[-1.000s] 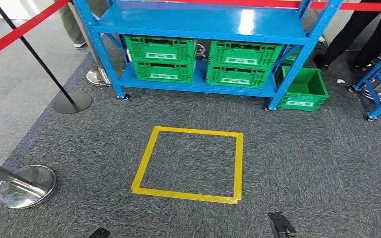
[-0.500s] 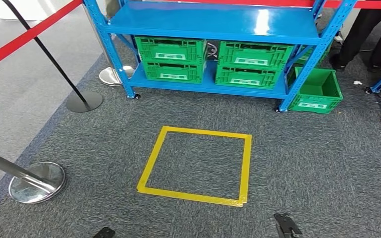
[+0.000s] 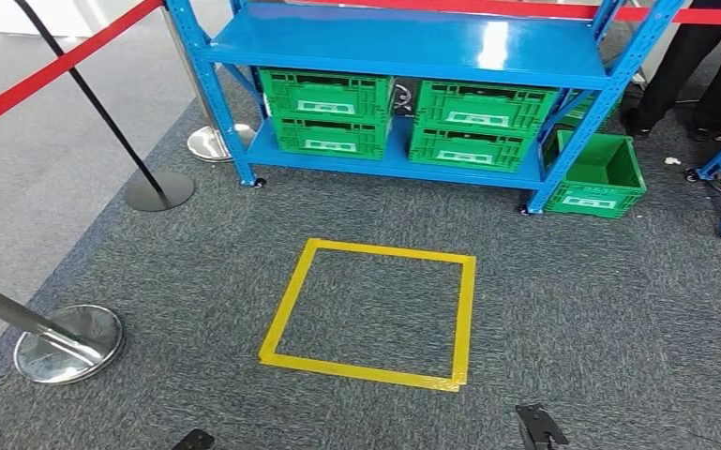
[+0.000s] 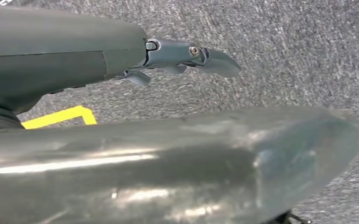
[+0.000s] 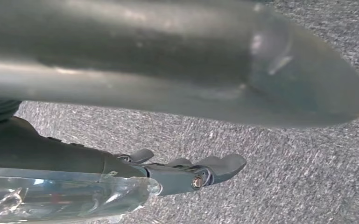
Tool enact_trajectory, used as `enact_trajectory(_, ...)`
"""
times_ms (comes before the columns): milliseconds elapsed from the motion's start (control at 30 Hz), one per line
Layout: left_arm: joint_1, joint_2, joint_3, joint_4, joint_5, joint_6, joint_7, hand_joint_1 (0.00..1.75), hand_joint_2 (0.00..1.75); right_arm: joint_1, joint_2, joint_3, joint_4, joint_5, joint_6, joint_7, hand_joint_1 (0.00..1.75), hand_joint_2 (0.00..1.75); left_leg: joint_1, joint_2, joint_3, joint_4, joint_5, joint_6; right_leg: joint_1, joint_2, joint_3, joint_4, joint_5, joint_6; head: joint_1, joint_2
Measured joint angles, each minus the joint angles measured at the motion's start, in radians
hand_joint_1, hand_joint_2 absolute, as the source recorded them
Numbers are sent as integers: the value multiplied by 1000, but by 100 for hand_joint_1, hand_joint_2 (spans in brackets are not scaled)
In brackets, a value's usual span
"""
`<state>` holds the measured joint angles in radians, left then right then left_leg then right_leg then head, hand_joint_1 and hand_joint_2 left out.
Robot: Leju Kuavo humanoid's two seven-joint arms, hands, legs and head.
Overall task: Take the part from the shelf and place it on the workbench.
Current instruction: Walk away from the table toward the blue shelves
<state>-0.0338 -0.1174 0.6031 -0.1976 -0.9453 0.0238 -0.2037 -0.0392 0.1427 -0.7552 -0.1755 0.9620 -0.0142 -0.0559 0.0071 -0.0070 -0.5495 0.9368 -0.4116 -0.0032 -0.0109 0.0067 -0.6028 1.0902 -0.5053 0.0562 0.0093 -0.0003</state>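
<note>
Whole view has shifted a bit since a second ago, so that's the robot's camera moving, not the stuff: the shelf (image 3: 413, 56) and the yellow tape square (image 3: 372, 314) sit slightly further right and lower in the head view, and the last half second barely changed anything. My read is it's settling in front of the shelf, so the task is at the very start, nothing picked up. Both arms hang down. The left hand (image 4: 186, 56) is over bare carpet with its fingers stretched out and apart, holding nothing, and the right hand (image 5: 191, 170) looks the same, fingers extended, nothing in them. As for the part itself, I honestly can't spot it: the top blue shelf board looks bare from here, and the lower level carries four green crates (image 3: 394, 117) stacked two and two, whose insides are hidden, so presumably it's in one of those or higher up out of frame. No workbench in shot either. Room-wise: grey speckled carpet (image 3: 150, 281), one more green crate (image 3: 595, 173) on the floor just beside the shelf's right leg, red barrier tape (image 3: 47, 66) on chrome-footed posts off to the left, another blue rack's wheel at the far right, and a person's dark trouser legs (image 3: 703, 66) behind the shelf.
</note>
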Motion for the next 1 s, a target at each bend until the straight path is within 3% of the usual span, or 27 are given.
enact_trajectory(67,0,-1,0,0,0,-1,0,0,0,1,0,0,0,0,0,0,0,0,1,6,1,0,-1,1,-1,-1,-65,135,-62,8,3,0)
enact_trajectory(100,0,-1,0,0,0,-1,0,0,0,2,0,0,0,0,-1,0,0,0,1,9,1,0,-2,1,-2,-1,-88,181,-74,11,3,0)
enact_trajectory(133,0,-2,0,0,0,-2,0,0,0,3,0,0,0,0,-1,0,0,0,2,11,2,1,-3,-1,-3,-1,-94,189,-66,14,3,0)
enact_trajectory(167,0,-2,0,0,0,-2,0,0,0,4,-1,-1,0,0,-2,-1,0,0,4,13,4,2,-5,-3,-4,-3,-82,161,-42,16,3,0)
enact_trajectory(200,0,-3,0,0,0,-2,0,0,0,4,-2,-1,0,0,-2,-1,0,0,6,15,7,4,-8,-8,-6,-8,-49,94,-3,19,3,0)
enact_trajectory(267,0,-3,0,0,0,-2,0,0,0,1,-1,-2,0,0,-3,-3,0,0,8,17,10,12,-16,-22,-7,-17,18,-35,46,20,4,0)
enact_trajectory(333,0,-1,0,0,-1,-2,0,0,0,-1,2,-2,1,1,-3,-5,0,0,5,18,9,19,-20,-28,-8,-15,42,-83,55,7,4,0)
enact_trajectory(400,0,0,0,0,-1,-2,0,0,0,0,3,-2,1,1,-2,-6,0,0,2,18,7,21,-18,-10,-8,-11,40,-83,58,-6,1,0)
enact_trajectory(467,0,1,0,0,-2,-2,0,0,0,0,3,-3,1,1,-2,-6,0,0,1,18,6,19,-14,14,-6,-9,37,-83,59,-9,-1,0)
enact_trajectory(533,0,1,0,0,-3,-1,0,0,0,0,3,-4,1,2,-1,-6,0,0,1,18,5,17,-12,19,-2,-8,36,-83,58,-17,-1,0)
enact_trajectory(600,-1,1,0,0,-3,-1,0,0,0,-1,3,-4,1,2,0,-6,0,0,3,18,6,13,-10,4,1,-8,34,-82,58,-22,0,0)
enact_trajectory(700,-1,0,0,0,-4,-1,0,0,0,-2,2,-5,0,2,0,-5,0,0,8,18,5,7,-7,-42,4,-9,31,-80,58,-26,0,0)
enact_trajectory(733,0,0,0,0,-5,-1,0,0,0,-2,2,-5,0,2,0,-4,0,0,9,18,5,6,-7,-50,5,-9,30,-80,58,-26,0,0)
enact_trajectory(767,0,0,0,0,-6,-1,0,0,0,-2,2,-5,0,3,0,-4,0,0,10,18,5,6,-7,-54,5,-9,30,-80,59,-27,0,0)
enact_trajectory(1000,0,-1,0,0,-6,-1,0,0,0,-2,2,-6,0,4,-1,-2,0,0,9,18,4,6,-8,-53,4,-9,30,-81,60,-26,1,0)
